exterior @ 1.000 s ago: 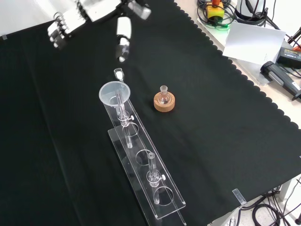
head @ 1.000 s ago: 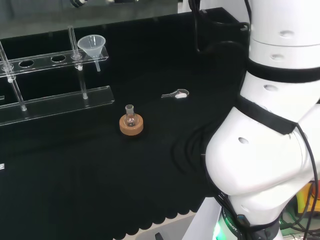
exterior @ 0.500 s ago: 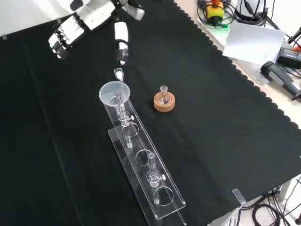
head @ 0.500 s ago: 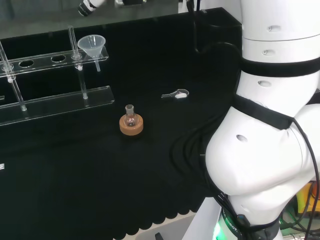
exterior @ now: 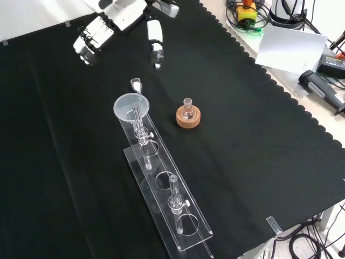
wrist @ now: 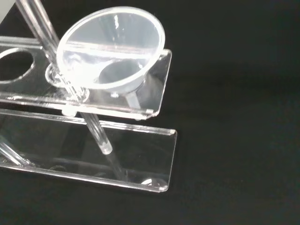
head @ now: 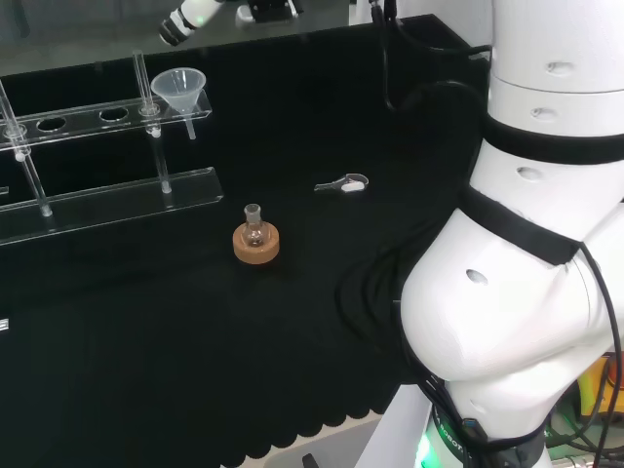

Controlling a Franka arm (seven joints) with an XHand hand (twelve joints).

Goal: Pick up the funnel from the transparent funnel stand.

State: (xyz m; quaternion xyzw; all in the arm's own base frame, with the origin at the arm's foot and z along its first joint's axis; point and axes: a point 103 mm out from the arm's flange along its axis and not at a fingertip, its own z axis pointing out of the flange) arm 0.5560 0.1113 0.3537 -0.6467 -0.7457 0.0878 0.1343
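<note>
The clear conical funnel [exterior: 129, 106] sits in the end hole of the transparent funnel stand [exterior: 178, 216], a long clear plastic rack with a row of round holes in its upper shelf and glass tubes standing in some of them, hanging down toward a flat base plate. In the front view the funnel is at the upper end of the rack, its wide mouth facing up; in the head view the funnel [head: 179, 89] is at the right end of the rack [head: 107, 200], with its spout hanging down through the shelf. The wrist view looks down on the funnel [wrist: 112, 47] from close by, its rim reaching past the shelf edge and its short spout pointing down toward the base plate.

The black and white robot hand [exterior: 121, 19] hangs above the black cloth surface [exterior: 259, 151], beyond the funnel end of the rack in the front view and well apart from the funnel. Its fingers are straight and spread, with the thumb [exterior: 156, 46] pointing down toward the cloth; it holds nothing.

A small round-bottomed glass flask [exterior: 187, 112] stands upright on a cork ring stand [exterior: 188, 118], near the right of the funnel in the front view. A small clear and white clip-like object [head: 346, 183] lies on the cloth to the right of the flask in the head view.
</note>
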